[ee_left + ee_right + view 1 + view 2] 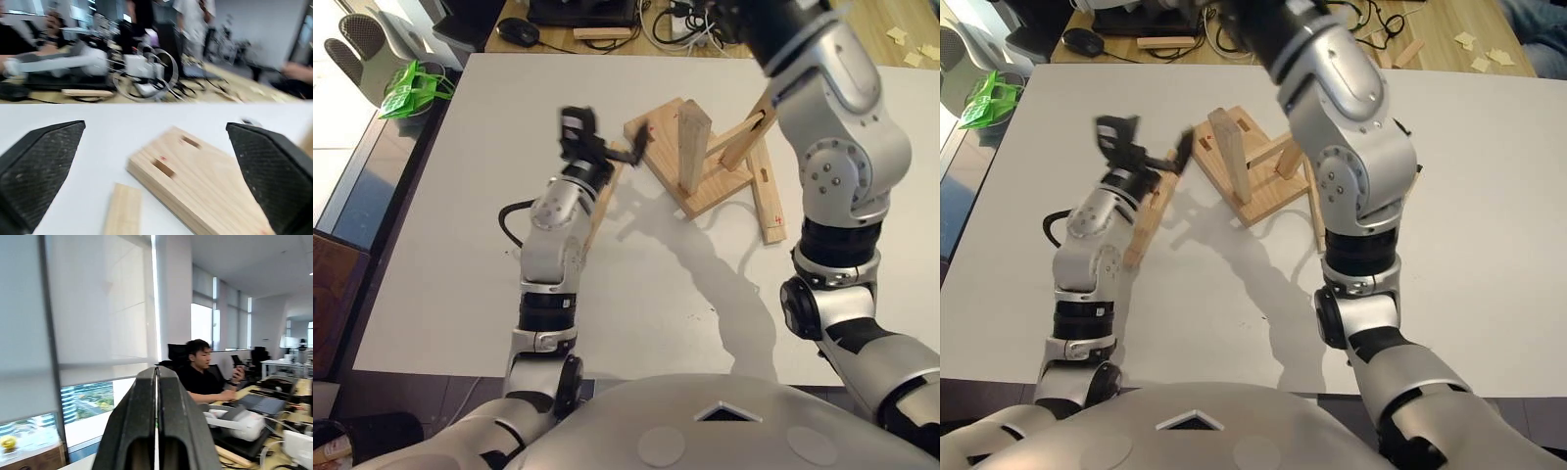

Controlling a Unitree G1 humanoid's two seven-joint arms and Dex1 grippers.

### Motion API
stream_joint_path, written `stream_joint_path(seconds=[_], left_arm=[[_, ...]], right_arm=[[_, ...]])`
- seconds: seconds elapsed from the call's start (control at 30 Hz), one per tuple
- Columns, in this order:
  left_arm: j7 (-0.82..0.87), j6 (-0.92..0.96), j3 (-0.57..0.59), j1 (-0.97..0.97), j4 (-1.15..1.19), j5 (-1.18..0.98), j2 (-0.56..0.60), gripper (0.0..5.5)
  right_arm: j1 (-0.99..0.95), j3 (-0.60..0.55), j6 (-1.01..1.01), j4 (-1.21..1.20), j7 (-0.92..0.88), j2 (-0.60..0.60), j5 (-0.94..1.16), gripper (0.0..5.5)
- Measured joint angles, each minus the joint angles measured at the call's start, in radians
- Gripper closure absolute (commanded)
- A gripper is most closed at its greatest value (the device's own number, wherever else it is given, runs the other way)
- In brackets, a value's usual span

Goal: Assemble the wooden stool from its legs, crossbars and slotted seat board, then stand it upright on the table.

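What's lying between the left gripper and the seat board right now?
The left wrist view shows bare white table and the end of a loose wooden bar between the open left gripper and the slotted seat board.

1. White table (431,245), matte top, hard shadows across it.
2. Wooden desk (891,24) just past the table's far edge, with a black mouse (518,31) and a cable tangle (671,22) on it.
3. Green bag (411,90) beside the table's far left corner, dark mesh chairs (360,44) beyond it.
4. Pale floor (333,127) along the left side.
5. Tall windows (98,308), blinds most of the way down, daylight coming in.
6. White ceiling (234,254); open laptop (264,404) on a desk farther in.
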Motion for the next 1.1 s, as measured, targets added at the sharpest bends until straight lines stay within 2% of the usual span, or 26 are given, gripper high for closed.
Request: stream_joint_path(seconds=[0.1, 0.23, 0.37, 0.47, 0.57, 0.7, 0.83, 1.1], left_arm=[[0.158, -0.099, 0.192, -0.045, 0.098, -0.053, -0.014, 0.1], [0.289, -0.15, 0.313, -0.046, 0.215, -0.056, -0.002, 0.1], [0.313, -0.172, 0.312, -0.047, 0.251, -0.052, -0.001, 0.1], [0.31, -0.171, 0.3, -0.05, 0.274, -0.054, 0.0, 0.1], [0.299, -0.169, 0.298, -0.052, 0.288, -0.058, 0.003, 0.1], [0.294, -0.167, 0.293, -0.053, 0.29, -0.061, 0.007, 0.1], [0.293, -0.165, 0.292, -0.061, 0.294, -0.066, 0.013, 0.1], [0.29, -0.159, 0.292, -0.064, 0.313, -0.075, 0.016, 0.1]], right_arm=[[-0.073, 0.04, 0.085, 0.072, -0.002, 0.087, 0.046, 5.47], [-0.085, 0.114, 0.176, 0.106, -0.055, 0.128, 0.054, 5.47], [-0.005, 0.246, 0.223, 0.096, -0.152, 0.128, -0.029, 5.47], [0.044, 0.328, 0.108, 0.095, -0.191, 0.11, -0.184, 5.47], [0.045, 0.359, 0.023, 0.079, -0.186, 0.095, -0.269, 5.47], [0.091, 0.462, 0.056, 0.076, -0.126, 0.063, -0.325, 5.47], [0.127, 0.503, 0.144, 0.071, -0.088, 0.022, -0.358, 5.47], [0.184, 0.469, 0.23, 0.032, -0.119, -0.051, -0.461, 5.47]])
